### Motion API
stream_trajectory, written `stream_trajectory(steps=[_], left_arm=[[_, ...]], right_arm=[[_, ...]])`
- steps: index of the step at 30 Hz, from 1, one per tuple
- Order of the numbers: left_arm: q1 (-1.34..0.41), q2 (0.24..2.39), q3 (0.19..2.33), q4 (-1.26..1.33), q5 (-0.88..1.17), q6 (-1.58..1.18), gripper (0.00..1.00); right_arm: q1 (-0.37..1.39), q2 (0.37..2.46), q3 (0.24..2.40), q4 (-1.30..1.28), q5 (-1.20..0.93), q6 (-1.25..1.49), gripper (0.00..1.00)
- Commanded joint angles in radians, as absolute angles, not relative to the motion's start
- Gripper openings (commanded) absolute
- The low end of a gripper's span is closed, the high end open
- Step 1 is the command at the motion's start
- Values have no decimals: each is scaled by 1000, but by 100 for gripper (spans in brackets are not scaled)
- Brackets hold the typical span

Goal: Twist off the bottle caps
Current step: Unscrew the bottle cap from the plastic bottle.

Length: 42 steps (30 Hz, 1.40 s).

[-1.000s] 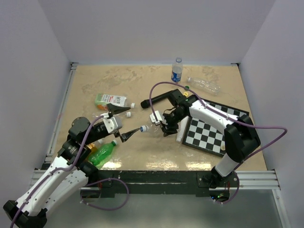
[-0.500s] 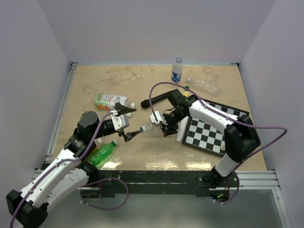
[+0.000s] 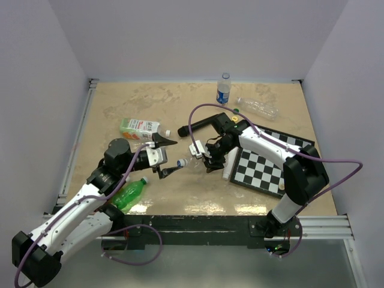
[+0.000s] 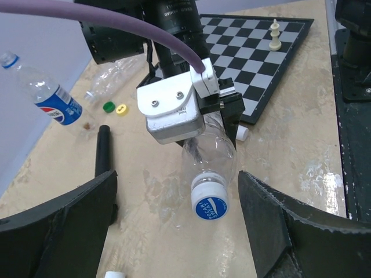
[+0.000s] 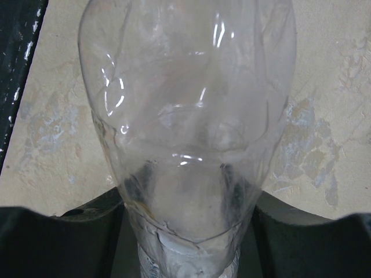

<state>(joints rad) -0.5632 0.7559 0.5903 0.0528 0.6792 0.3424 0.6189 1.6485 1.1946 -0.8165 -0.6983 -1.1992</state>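
Where the bottle sits: the clear bottle (image 4: 208,152) is mid-desk, just left of the chessboard (image 3: 264,168), clamped in the right claw (image 3: 209,161).
Grip: that claw is closed part-way round the bottle's body, behind the shoulder, so the neck sticks out free.
Why held so: I judge it a brace, keeping the body from spinning while the other arm works the cap.
Cap: the blue-topped cap (image 4: 210,204) is on the neck, not yet off.
Other arm: the left claw (image 3: 170,156) is spread wide and grips nothing, with one finger on each side of the cap and clear of it. It looks lined up to close and twist.
Pointing: the cap end faces the left arm, the base the right arm.
Long axis: steeply tilted, cap end up, running across the desk (image 3: 120,114) from one claw to the other. The bottle is held up off the surface.
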Motion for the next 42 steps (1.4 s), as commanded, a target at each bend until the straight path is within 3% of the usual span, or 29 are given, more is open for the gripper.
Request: stream_trajectory(steps=[1, 33, 42], left_arm=[[-561, 796, 611, 97, 749, 385, 87], [-589, 842, 554, 43, 755, 413, 56], [-589, 865, 565, 29, 758, 405, 39]], right_arm=[[620, 1606, 1226, -831, -733, -1220, 9], [617, 1601, 1227, -838, -736, -1227, 9], [620, 1601, 1229, -838, -739, -1229, 9]])
